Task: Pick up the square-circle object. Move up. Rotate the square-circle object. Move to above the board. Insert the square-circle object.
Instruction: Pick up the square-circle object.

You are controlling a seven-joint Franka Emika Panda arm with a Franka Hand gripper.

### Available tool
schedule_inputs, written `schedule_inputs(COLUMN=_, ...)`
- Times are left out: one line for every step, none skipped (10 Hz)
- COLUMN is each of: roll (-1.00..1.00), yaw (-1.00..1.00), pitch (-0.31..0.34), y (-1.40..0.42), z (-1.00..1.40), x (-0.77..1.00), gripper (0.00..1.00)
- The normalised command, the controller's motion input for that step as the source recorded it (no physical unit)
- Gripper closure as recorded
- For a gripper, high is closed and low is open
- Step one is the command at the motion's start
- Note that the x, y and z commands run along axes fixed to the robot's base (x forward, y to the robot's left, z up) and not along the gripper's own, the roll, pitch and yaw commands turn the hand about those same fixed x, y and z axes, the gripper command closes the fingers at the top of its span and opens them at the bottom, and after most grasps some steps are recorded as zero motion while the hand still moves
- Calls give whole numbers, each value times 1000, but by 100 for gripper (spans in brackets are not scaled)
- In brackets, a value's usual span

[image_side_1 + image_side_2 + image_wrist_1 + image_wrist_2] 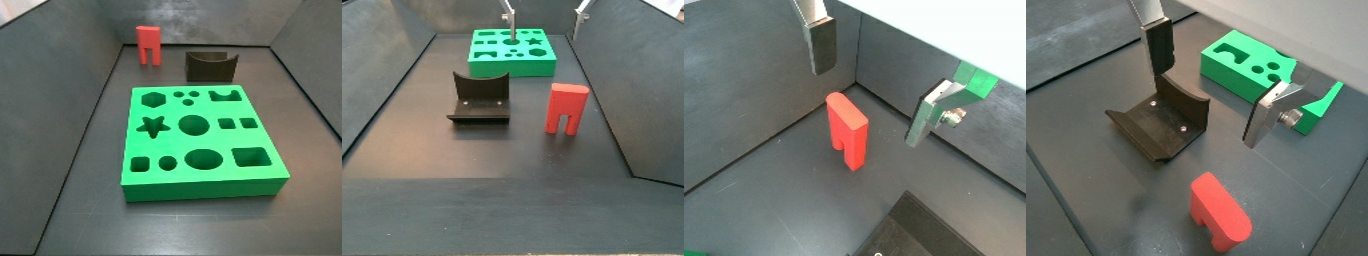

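**Red piece stands apart from my claw, legs down**

The board [512, 50] lies flat at one end of the dark floor tray [422, 140]. The square-circle object [565, 108] stands upright on its two legs near a side wall, its long axis vertical. My claw [878, 80] hangs open and empty above, and the piece [848, 131] sits just off the gap between my fingers [823, 45], so I must shift over it, then descend
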Motion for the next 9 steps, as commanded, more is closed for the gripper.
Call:
schedule_inputs(roll=1, yaw=0, pitch=0, y=0, z=0, x=-51, gripper=0)
schedule_inputs(roll=127, yaw=-31, pitch=-23, y=-86, z=0, x=-126, gripper=0)
schedule_inputs(roll=16, yaw=-409, pitch=-113, y=63, z=-237, x=-380, gripper=0)
schedule_inputs(roll=110, yaw=-620, pitch=-27, y=0, z=-417, x=-551, gripper=0)
schedule_inputs(roll=41, yaw=-506, pitch=-37, y=163, z=-451, x=-777, gripper=0)
schedule_inputs(roll=-36, yaw=-294, pitch=-179, y=183, z=-360, x=-606, gripper=0)
schedule_inputs(roll=-19, yaw=-51, pitch=-166, y=86, z=-397, x=-97, gripper=0)
schedule_inputs(roll=-43, yaw=-17, pitch=-137, y=114, z=-303, x=0, gripper=0)
schedule_inputs(roll=-27, yaw=-11, pitch=-119, y=109, z=-354, x=0, gripper=0)
